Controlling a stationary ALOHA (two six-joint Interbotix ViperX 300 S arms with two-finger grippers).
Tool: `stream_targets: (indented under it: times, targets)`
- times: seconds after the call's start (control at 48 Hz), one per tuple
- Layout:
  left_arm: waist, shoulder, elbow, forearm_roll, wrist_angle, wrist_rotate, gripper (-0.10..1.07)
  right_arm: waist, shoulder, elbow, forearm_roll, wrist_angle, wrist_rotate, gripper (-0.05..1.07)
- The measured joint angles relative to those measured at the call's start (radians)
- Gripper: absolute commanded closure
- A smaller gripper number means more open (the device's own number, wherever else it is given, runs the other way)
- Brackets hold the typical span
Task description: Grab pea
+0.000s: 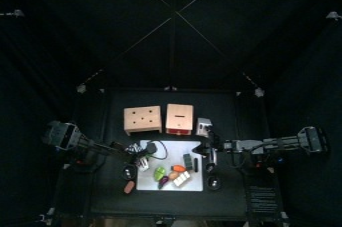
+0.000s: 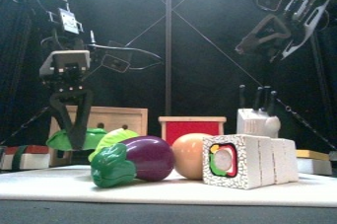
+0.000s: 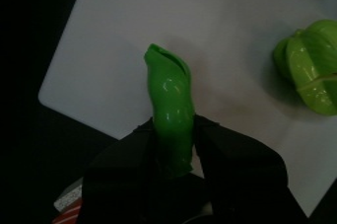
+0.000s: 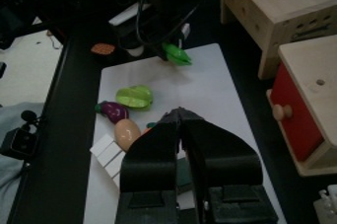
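Note:
The pea (image 3: pixel 170 88) is a dark green pod, and my left gripper (image 3: pixel 175 129) is holding its lower half, one jaw on each side. Its free end points out over the corner of the white mat (image 3: pixel 224 31). In the front view the left gripper (image 2: pixel 63 110) hangs at the left with the pea (image 2: pixel 59 141) below its jaws. The right wrist view shows the same pea (image 4: pixel 175 54) at the mat's far end. My right gripper (image 4: pixel 184 119) is shut and empty, held high on the right.
On the mat (image 4: pixel 198 80) lie a lime-green piece (image 4: pixel 133 97), a purple eggplant (image 2: pixel 145 157), a round orange piece (image 2: pixel 191 154) and a sushi roll (image 2: pixel 250 161). Behind stand wooden boxes (image 4: pixel 283 1), a red-fronted box (image 2: pixel 192 127) and a knife block (image 2: pixel 257 119).

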Motion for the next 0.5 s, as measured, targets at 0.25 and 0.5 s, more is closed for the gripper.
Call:
stream_targets:
  times: [0.25,0.5]
  targets:
    - [0.000,-0.018,0.009,0.003,-0.002,-0.003,0.41,-0.003,0.000,0.000,0.000,0.025,0.000,1.00]
    - [0.000,-0.018,0.009,0.006,-0.002,-0.006,0.41,-0.003,0.000,0.000,0.003,0.041,0.000,1.00]
